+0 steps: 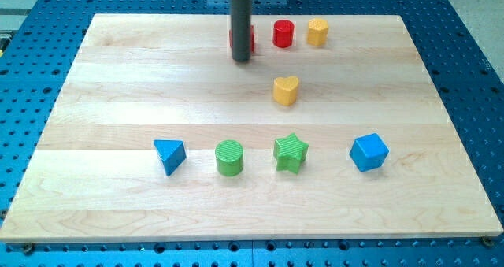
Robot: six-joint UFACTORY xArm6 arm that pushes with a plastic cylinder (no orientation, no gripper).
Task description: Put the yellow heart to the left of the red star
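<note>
The yellow heart (286, 90) lies on the wooden board, right of centre in the upper half. A red block (251, 37) near the view's top is mostly hidden behind my rod, so its shape cannot be made out; it may be the red star. My tip (241, 59) rests on the board just in front of that red block, about 60 px to the left of and above the yellow heart, touching neither as far as I can see.
A red cylinder (283, 33) and a yellow hexagon block (317, 31) stand at the top, right of the rod. In a lower row lie a blue triangle (169, 154), a green cylinder (230, 157), a green star (290, 152) and a blue cube (368, 151).
</note>
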